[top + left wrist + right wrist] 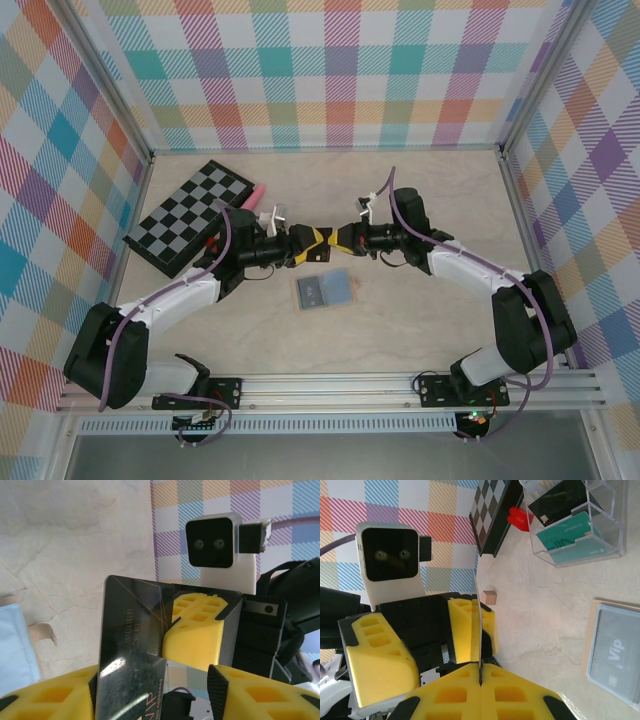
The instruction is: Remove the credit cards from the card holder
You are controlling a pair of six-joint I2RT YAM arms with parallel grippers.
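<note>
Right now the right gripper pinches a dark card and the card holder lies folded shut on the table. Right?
Not quite. The card holder lies open, light-blue panels up, as the top external view shows. The right gripper does pinch the dark card.

Reads as a robotics lab cell, a staged test booth. Boxed in on the left, far and right sides by plaid walls hung in bare metal posts. Floored with a pale, marbled table and edged on the near side by a metal rail, with two arms bolted to it side by side. Fitted with a boxy camera on each wrist and purple cables strung along the links. Strewn with unrelated props: a chessboard far left, a clear box beside it, and a card holder lying open mid-table.
</note>
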